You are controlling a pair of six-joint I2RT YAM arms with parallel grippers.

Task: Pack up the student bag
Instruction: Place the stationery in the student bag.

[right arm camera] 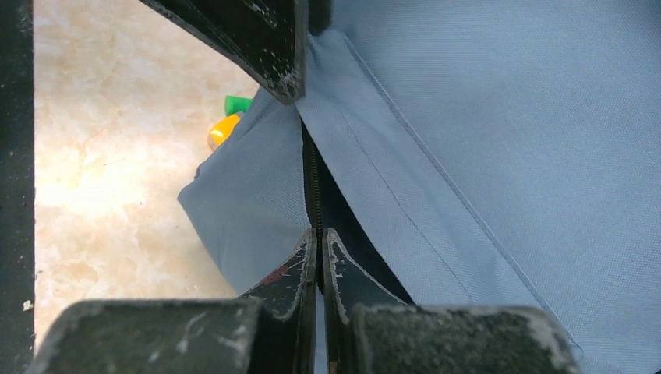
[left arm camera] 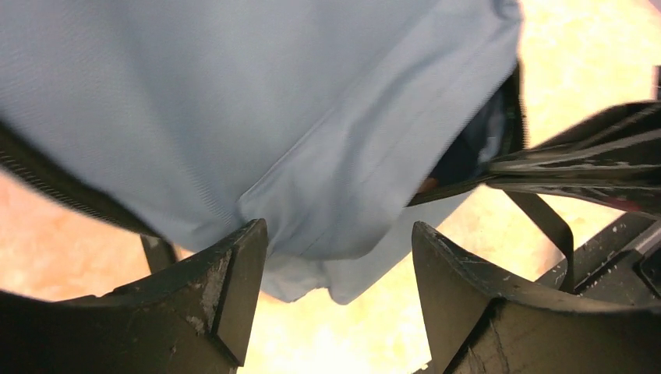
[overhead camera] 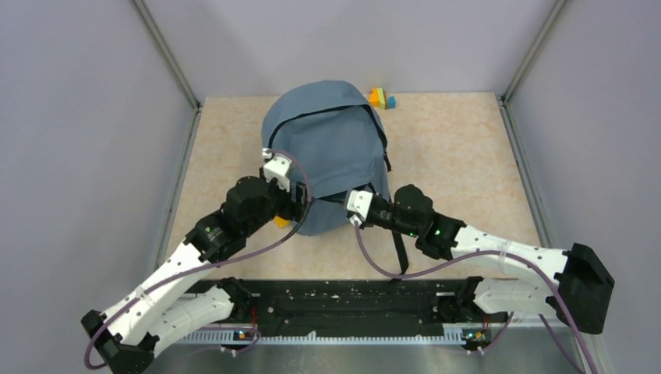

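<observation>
grey-blue fabric of the student bag point(overhead camera: 331, 148) sprawls mid-worktop point(overhead camera: 468, 171). the right pincer point(right arm camera: 319, 248) is clamped together on its zipper edge, probably tensioning the opening; the left pincer point(left arm camera: 339, 238) stands apart astride a near corner, gripping nothing. a yellow-green toy point(right arm camera: 226, 123) lies beside that corner; coloured blocks point(overhead camera: 382, 98) sit behind the bag.

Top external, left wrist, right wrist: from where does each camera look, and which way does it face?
Top external: above and behind the arms, facing down at the table and student bag; both arms show.
Left wrist: on the left arm, facing the bag's fabric; left gripper open, at the bottom.
Right wrist: on the right arm, facing the bag's zipper; right gripper shut on the bag.
Shared: the bag appears in all three.
</observation>
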